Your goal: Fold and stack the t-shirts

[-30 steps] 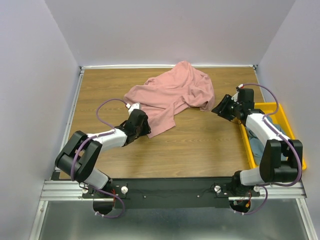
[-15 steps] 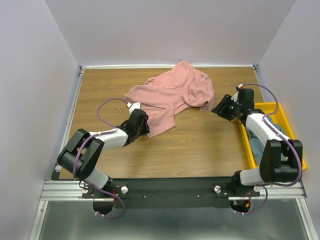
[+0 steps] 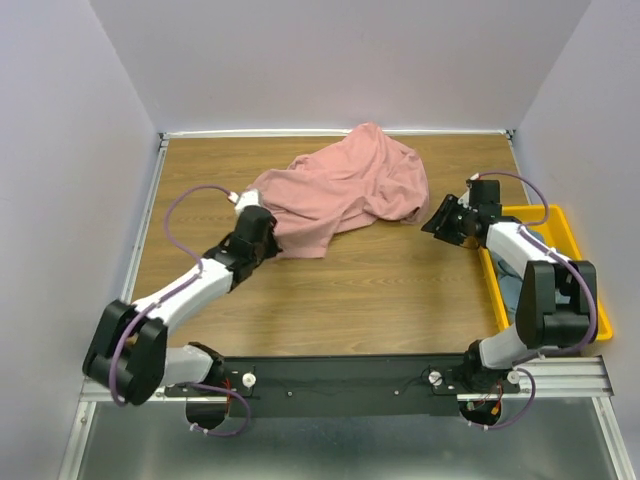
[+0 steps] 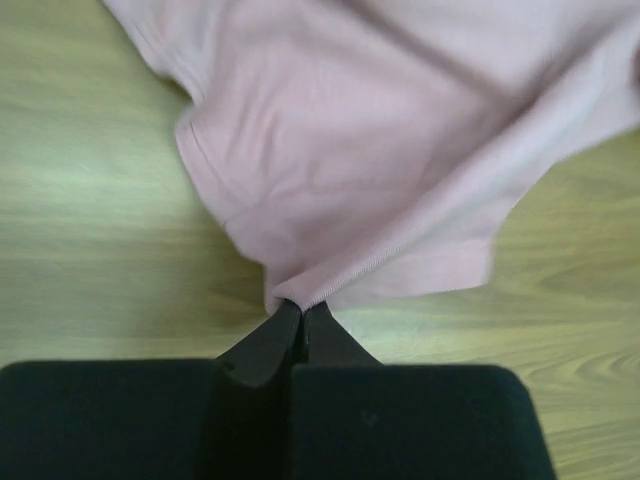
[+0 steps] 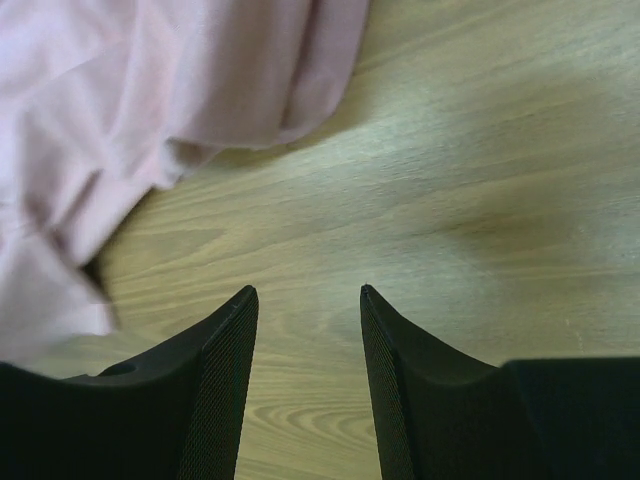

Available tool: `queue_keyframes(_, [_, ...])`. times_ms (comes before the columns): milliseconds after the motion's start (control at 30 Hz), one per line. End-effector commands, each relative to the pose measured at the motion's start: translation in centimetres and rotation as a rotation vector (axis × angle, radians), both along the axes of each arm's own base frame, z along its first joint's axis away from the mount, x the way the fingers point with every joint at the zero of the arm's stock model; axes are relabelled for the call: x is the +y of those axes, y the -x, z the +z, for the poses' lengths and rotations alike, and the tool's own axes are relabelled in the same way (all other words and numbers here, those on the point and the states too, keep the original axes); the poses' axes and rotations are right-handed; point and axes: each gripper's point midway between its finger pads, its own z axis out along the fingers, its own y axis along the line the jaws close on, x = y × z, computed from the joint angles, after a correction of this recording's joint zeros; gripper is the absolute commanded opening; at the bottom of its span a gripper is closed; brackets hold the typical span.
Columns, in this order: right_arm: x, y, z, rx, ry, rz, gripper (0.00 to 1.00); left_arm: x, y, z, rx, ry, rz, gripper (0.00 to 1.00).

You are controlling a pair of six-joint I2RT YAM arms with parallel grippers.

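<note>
Even diffuse light, soft shadows; pink t-shirt (image 4: 380,150) motion-blurred in left wrist view.

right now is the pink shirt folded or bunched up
Bunched up: the pink t-shirt lies rumpled and creased on the table, with no neat fold, and the left gripper is pinching one hem corner.
</note>
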Motion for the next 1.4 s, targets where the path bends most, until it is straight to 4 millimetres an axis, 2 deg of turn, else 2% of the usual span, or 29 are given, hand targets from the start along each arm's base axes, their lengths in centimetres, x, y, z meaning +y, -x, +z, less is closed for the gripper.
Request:
queue_keyframes(0, [-0.3,-1.3,-1.4,0.018,0.069,0.01,0.53,5.0,-1.5,5.4,-0.091,-0.064,0.115,0.0])
queue_keyframes(67, [0.3,-2.0,-1.6,0.017,0.09,0.026,0.53,5.7,-1.9,8.2,-0.145,-0.062,0.116,0.0])
queue_keyframes(133, [0.8,-2.6,-2.2,0.028,0.112,0.032,0.53,6.3,-2.1,10.2,-0.175,-0.059,0.112,0.0])
queue_keyframes(367, [2.0,-4.6,-4.3,0.054,0.201,0.063,0.53,6.5,-2.3,12.7,-0.201,-0.044,0.099,0.0])
queue_keyframes(433, [2.6,-5.2,-4.3,0.045,0.216,0.075,0.54,6.8,-2.4,12.9,-0.201,-0.054,0.102,0.0])
queue_keyframes(700, [3.8,-6.3,-6.3,0.072,0.272,0.106,0.54,7.8,-2.4,14.0,-0.214,-0.069,0.113,0.0])
queue_keyframes(833, [5.5,-6.7,-6.3,0.06,0.293,0.147,0.54,7.6,-2.5,13.6,-0.2,-0.062,0.103,0.0])
queue_keyframes(1000, [6.3,-7.6,-6.0,0.045,0.367,0.143,0.55,7.4,-2.8,13.9,-0.207,-0.062,0.095,0.0])
queue_keyframes(1133, [6.3,-7.0,-7.7,0.107,0.467,0.152,0.55,7.7,-3.2,13.8,-0.202,-0.073,0.099,0.0])
queue_keyframes(1167, [5.8,-7.0,-8.1,0.122,0.504,0.142,0.55,7.7,-3.4,13.7,-0.2,-0.076,0.1,0.0])
queue_keyframes(1233, [5.5,-6.0,-9.6,0.171,0.55,0.154,0.54,8.2,-3.6,13.7,-0.2,-0.084,0.111,0.0])
queue_keyframes(1267, [5.0,-5.9,-9.9,0.181,0.582,0.15,0.54,8.4,-3.8,13.6,-0.2,-0.087,0.115,0.0])
queue_keyframes(1333, [4.2,-5.3,-10.5,0.213,0.622,0.135,0.42,9.4,-4.3,14.2,-0.21,-0.095,0.139,0.0])
queue_keyframes(1367, [3.1,-5.4,-10.0,0.208,0.682,0.116,0.22,9.8,-4.8,14.8,-0.219,-0.099,0.148,0.0])
